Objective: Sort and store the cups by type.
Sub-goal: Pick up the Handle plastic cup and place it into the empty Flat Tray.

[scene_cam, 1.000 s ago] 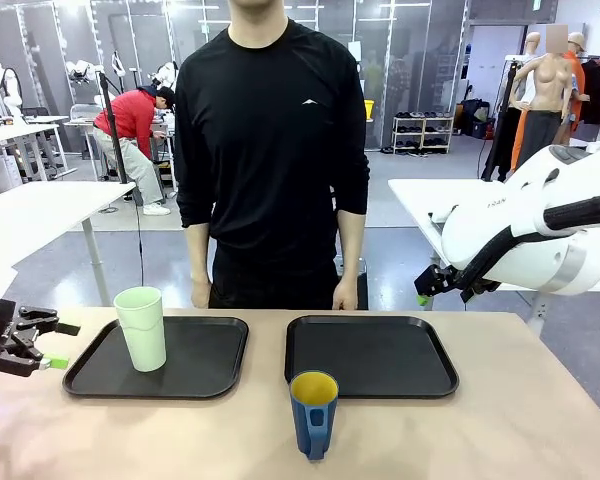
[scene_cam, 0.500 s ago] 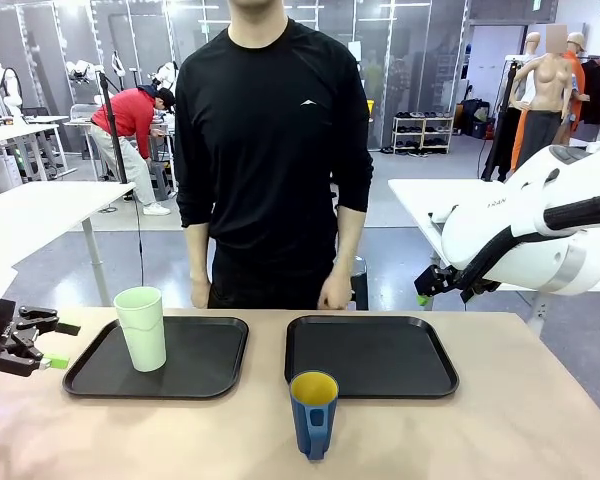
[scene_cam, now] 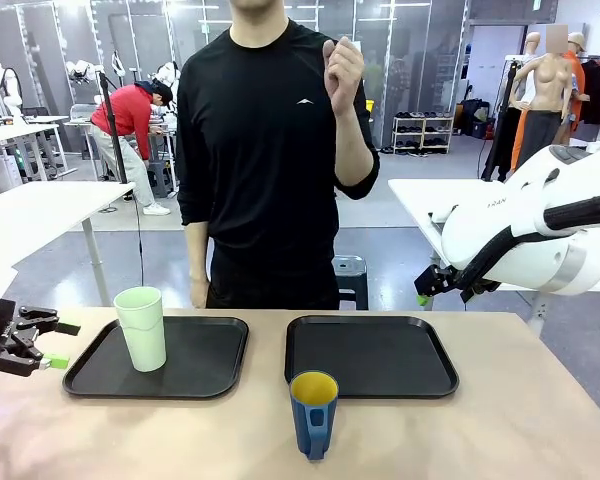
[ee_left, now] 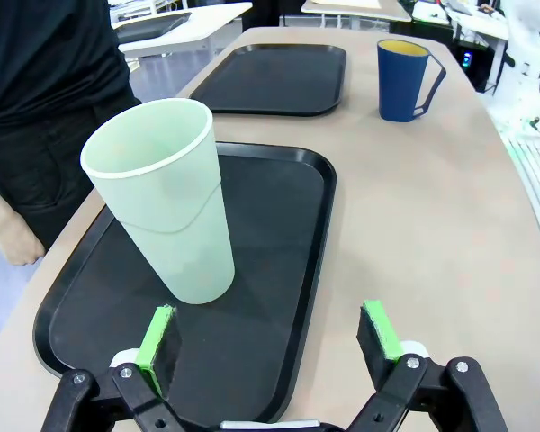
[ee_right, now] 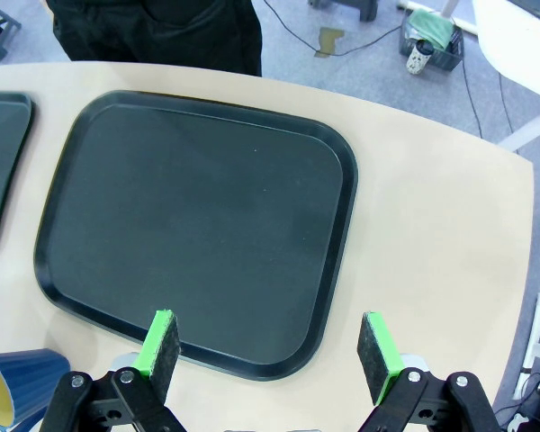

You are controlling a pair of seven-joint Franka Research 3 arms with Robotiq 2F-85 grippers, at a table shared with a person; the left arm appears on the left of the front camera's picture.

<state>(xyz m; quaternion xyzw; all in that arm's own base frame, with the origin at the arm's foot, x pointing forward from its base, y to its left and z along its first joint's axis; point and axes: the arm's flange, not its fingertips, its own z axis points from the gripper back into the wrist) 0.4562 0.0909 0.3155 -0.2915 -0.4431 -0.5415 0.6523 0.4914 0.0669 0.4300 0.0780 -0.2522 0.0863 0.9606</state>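
A tall pale mint-green tumbler (scene_cam: 141, 327) stands upright on the left black tray (scene_cam: 200, 370); in the left wrist view the tumbler (ee_left: 162, 211) is just ahead of my open left gripper (ee_left: 270, 331), which hovers over that tray's (ee_left: 279, 270) edge. A dark blue mug (scene_cam: 313, 413) with a yellow inside stands on the bare table in front of the right tray (scene_cam: 380, 360). My left gripper (scene_cam: 42, 343) waits open at the table's left edge. My right gripper (ee_right: 268, 346) hangs open above the right tray (ee_right: 198, 225), with the mug (ee_right: 22, 385) at the lower left.
A person in a black top stands at the far side, one hand (scene_cam: 342, 68) raised to shoulder height, the other hanging by the table edge. The wooden table (scene_cam: 520, 420) is bare to the right of the trays.
The person's hand rose from beside the hip to shoulder height. Both grippers and both cups stayed where they were.
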